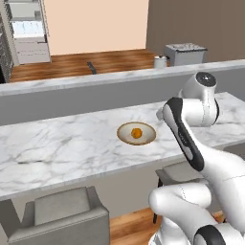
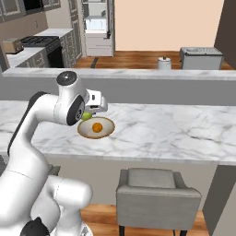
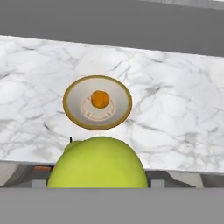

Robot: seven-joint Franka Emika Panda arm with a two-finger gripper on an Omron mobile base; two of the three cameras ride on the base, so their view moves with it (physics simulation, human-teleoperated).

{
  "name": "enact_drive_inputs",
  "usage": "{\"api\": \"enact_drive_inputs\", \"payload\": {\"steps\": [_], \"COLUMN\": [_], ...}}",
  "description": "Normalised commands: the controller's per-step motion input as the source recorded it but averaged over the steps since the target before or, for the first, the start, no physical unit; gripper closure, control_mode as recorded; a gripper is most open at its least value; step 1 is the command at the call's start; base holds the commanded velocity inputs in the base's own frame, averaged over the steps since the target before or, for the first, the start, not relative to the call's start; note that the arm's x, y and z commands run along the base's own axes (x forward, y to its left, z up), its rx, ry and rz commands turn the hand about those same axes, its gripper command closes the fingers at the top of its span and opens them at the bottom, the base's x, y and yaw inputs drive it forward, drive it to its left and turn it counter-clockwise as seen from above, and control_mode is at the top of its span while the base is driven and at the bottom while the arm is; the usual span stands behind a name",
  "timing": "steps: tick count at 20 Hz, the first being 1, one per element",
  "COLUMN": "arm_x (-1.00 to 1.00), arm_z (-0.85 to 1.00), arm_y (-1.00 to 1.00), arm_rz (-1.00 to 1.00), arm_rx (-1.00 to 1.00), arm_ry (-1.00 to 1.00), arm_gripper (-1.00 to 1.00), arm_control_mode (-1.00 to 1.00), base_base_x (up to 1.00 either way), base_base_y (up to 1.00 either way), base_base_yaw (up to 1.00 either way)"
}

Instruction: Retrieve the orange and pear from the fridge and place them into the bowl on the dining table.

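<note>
The tan-rimmed bowl (image 1: 125,138) (image 2: 82,131) (image 3: 70,94) sits on the marble dining table (image 1: 57,143) (image 2: 175,129) (image 3: 175,109). In its cream middle lies the orange (image 1: 137,133) (image 2: 97,127) (image 3: 100,99). My gripper (image 2: 89,112) hangs well above the table, short of the bowl on its near side, shut on the yellow-green pear (image 2: 86,116) (image 3: 97,162). In the hand view the pear bulks large at the bottom and hides the fingertips. The fridge (image 1: 28,28) (image 2: 97,23) stands open far across the room, its shelves showing.
A grey wall with a narrow marble ledge (image 1: 95,83) (image 2: 138,73) runs behind the table. Grey chairs (image 1: 62,215) (image 2: 156,193) stand at the table's near side. A stove (image 2: 37,44) is at the far left, and a pot (image 1: 161,61) sits beyond the ledge.
</note>
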Motion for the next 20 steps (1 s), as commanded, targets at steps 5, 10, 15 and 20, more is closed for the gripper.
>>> {"api": "enact_drive_inputs", "payload": {"steps": [5, 10, 15, 20], "arm_x": [0.66, 0.4, 0.44, 0.46], "arm_z": [-0.53, -0.35, -0.43, -0.39], "arm_y": [0.25, 0.08, 0.03, 0.05], "arm_rz": [0.0, 0.0, -0.02, -0.07], "arm_rx": [0.15, 0.05, 0.0, 0.0], "arm_ry": [0.16, 0.0, 0.0, 0.0], "arm_gripper": [1.0, 1.0, 1.0, 1.0], "arm_control_mode": [-1.0, -1.0, -1.0, -1.0], "base_base_x": [0.0, 0.0, 0.0, 0.0], "base_base_y": [0.0, 0.0, 0.0, 0.0], "base_base_yaw": [0.0, 0.0, 0.0, 0.0]}}
